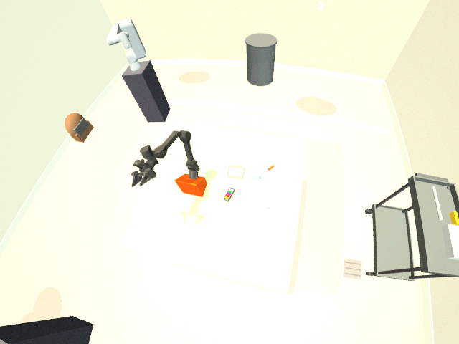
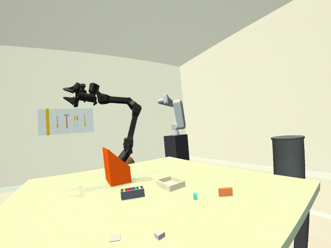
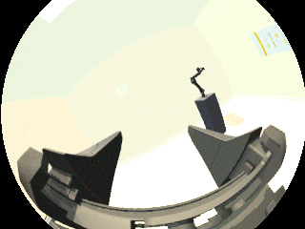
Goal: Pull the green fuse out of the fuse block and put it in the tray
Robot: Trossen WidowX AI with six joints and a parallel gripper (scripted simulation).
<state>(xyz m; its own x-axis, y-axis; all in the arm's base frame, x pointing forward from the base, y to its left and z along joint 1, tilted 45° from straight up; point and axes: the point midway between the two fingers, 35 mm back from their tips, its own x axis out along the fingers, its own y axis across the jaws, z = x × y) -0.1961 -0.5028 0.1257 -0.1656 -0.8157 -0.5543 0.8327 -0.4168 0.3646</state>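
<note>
The dark fuse block (image 1: 226,200) (image 2: 132,194) stands on the table with a row of fuses in it: yellow, red, purple, green and white. The green fuse (image 1: 229,191) (image 2: 135,188) sits in the block between the purple and the white one. The pale, shallow tray (image 1: 234,178) (image 2: 163,185) lies close by, on the side of the block's white end, and looks empty. My gripper (image 1: 136,184) (image 2: 63,93) (image 3: 155,130) is open and empty, raised high and pointing away from the block and tray. The wrist view shows neither of them.
A tall orange wedge (image 1: 191,185) (image 2: 117,170) stands beside the block, in front of the arm's base in the exterior view. A turquoise piece (image 1: 259,177) (image 2: 195,196) and an orange brick (image 1: 270,167) (image 2: 225,191) lie to the right of the tray. A small grey block (image 2: 159,234) and flat tile (image 2: 115,237) lie nearer that camera.
</note>
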